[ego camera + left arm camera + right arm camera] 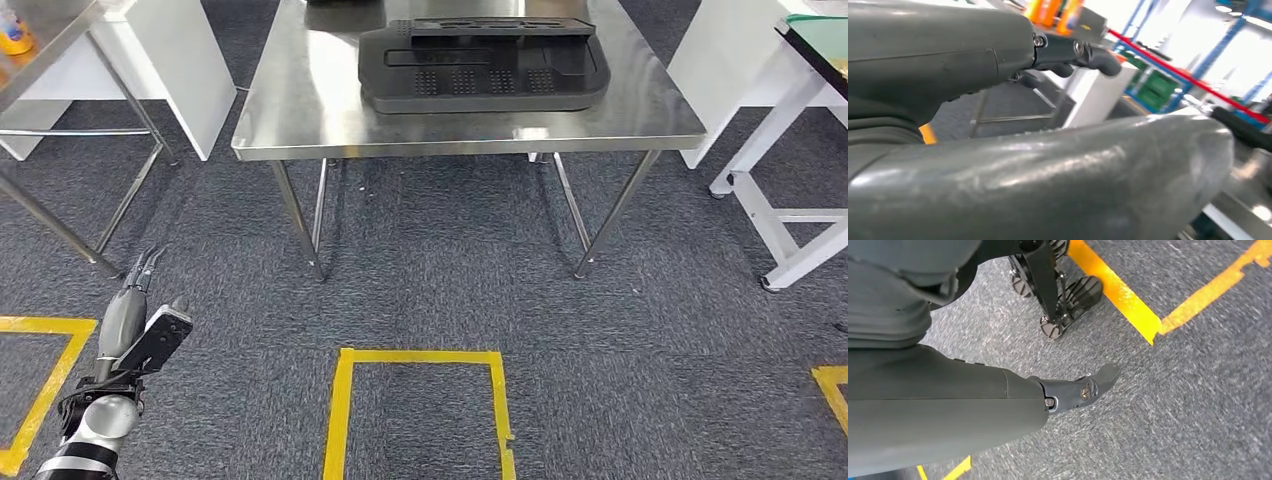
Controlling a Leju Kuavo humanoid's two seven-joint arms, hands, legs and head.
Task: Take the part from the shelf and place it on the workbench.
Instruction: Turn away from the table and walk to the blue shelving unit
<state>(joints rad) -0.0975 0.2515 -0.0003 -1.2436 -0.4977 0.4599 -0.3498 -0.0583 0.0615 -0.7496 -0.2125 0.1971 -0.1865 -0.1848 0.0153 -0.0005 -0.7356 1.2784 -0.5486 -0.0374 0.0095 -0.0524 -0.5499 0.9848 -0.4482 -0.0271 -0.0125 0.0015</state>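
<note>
- Lower left of the head view: left hand (135, 310) hangs low over the grey carpet (430, 290), fingers stretched forward and apart, holding nothing. In the left wrist view its thumb (1048, 180) and dark fingers (1083, 52) are likewise bare.
- Far left: leg frame of a second steel table (60, 225); a white cabinet (190, 70) stands beside it.
- Centre, upper part of the frame: steel workbench (300, 110) with the black moulded part (485, 65) lying flat on its top, towards the right half and set back from the front edge. Judged: placement looks done; part sits fully on the surface.
- Centre bottom: yellow floor box (420, 410) taped on the carpet, in front of the workbench.
- Right edge: white-framed table (790, 220) on a castor.
- Right wrist view: right hand (1073, 390) points down at the carpet beside yellow tape (1128, 300), fingers loose, nothing in them.
- Risks, judged: stepping forward with arms hanging could knock a bench leg and jolt the part; the shiny top gives little grip, so a bump might slide it.
</note>
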